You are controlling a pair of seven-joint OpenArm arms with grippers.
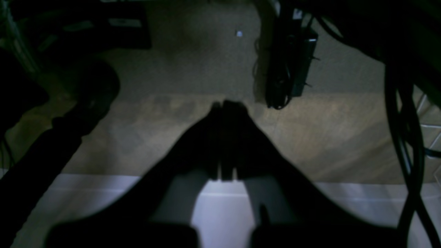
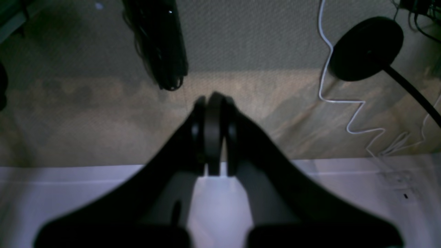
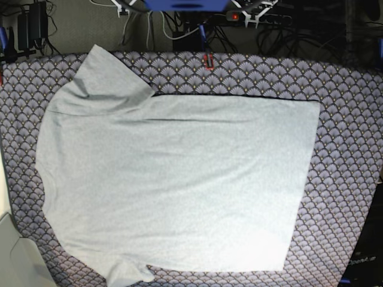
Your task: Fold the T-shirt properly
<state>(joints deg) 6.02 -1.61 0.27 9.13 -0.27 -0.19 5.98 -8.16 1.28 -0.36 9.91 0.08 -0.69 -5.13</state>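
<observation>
The T-shirt (image 3: 179, 185) lies spread flat on the fan-patterned tablecloth (image 3: 350, 119) in the base view, plain grey side up. Its straight hem (image 3: 308, 185) is to the right. One sleeve (image 3: 108, 78) points to the far left corner, the other sleeve (image 3: 128, 274) reaches the near edge. Neither arm shows in the base view. In the left wrist view my left gripper (image 1: 227, 103) is shut with nothing in it, over a pale ledge and the floor. My right gripper (image 2: 213, 98) is likewise shut and empty. The shirt appears in neither wrist view.
A small red object (image 3: 209, 61) sits at the table's far edge, with cables (image 3: 179, 24) behind it. Under the wrist cameras are carpet, a black power brick with wires (image 1: 289, 62), a black round stand base (image 2: 367, 48) and a white cord (image 2: 344, 100).
</observation>
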